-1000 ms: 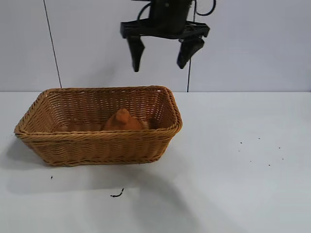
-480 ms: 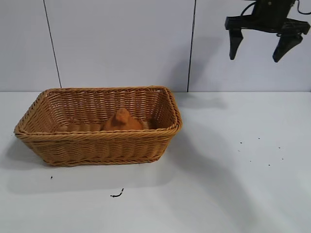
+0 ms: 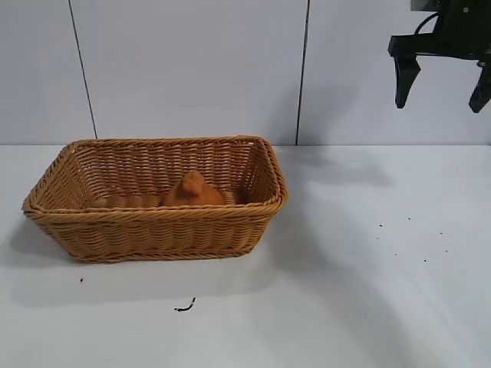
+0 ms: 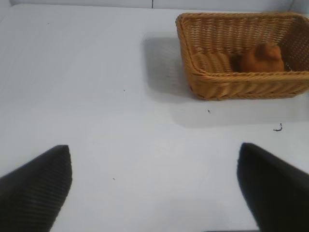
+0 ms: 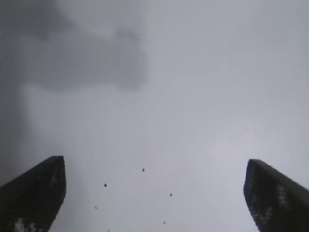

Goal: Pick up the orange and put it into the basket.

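Note:
The orange [image 3: 192, 192] lies inside the wicker basket [image 3: 153, 226] at the left of the table; its knobby top shows above the front rim. Both also show in the left wrist view, the orange [image 4: 261, 58] in the basket [image 4: 212, 77]. My right gripper [image 3: 441, 90] hangs open and empty high at the far right, well away from the basket. In its own view the right gripper [image 5: 154, 193] has its jaws wide apart over bare table. My left gripper [image 4: 154, 188] is open and empty over the table, far from the basket; it does not show in the exterior view.
A small dark scrap [image 3: 184, 307] lies on the white table in front of the basket. Several tiny dark specks [image 3: 410, 241] dot the table at the right. A grey panelled wall stands behind.
My right gripper has swung from above the basket's right end far to the right, staying open and high. The orange and basket have not moved.

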